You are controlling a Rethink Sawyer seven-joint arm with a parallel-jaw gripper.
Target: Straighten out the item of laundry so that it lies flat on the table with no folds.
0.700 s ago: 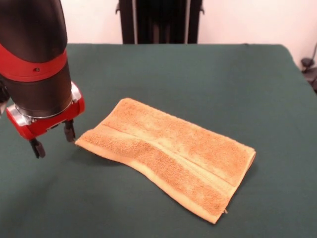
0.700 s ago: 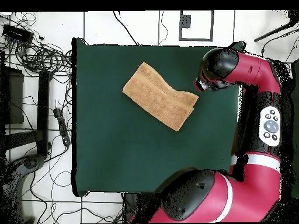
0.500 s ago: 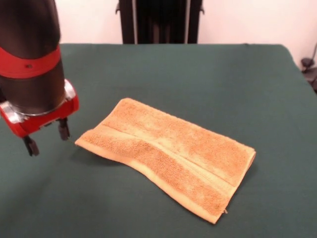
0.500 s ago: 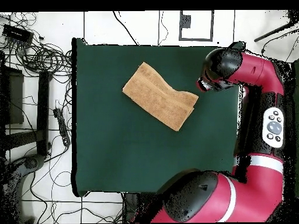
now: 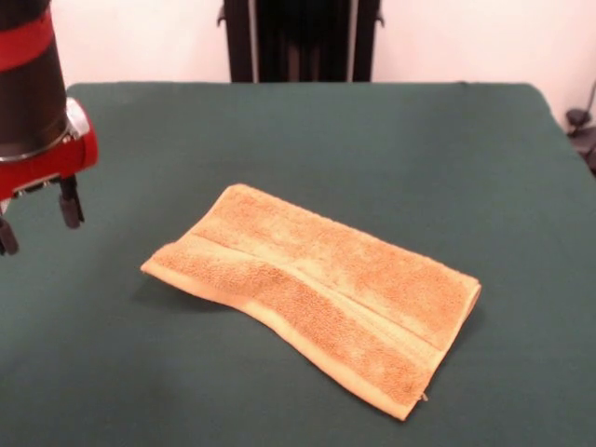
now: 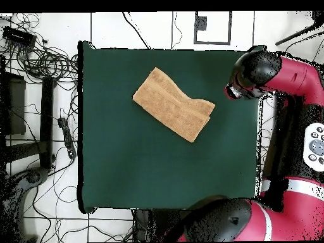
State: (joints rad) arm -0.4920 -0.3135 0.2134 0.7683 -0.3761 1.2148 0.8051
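End effector (image 5: 35,214) apart from diagonal towel (image 5: 317,284)

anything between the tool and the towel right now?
Nothing visible. The tool hangs open and empty near the table's edge, apart from the towel. Only bare green cloth lies between it and the towel's nearest corner; the overhead view agrees.

An orange-tan terry towel (image 5: 312,293) (image 6: 174,104) lies folded over on itself on the dark green table (image 5: 391,149) (image 6: 139,164), set diagonally and nearer the camera-side edge in the front view. A flat woven band runs along its length (one corner sits slightly raised).
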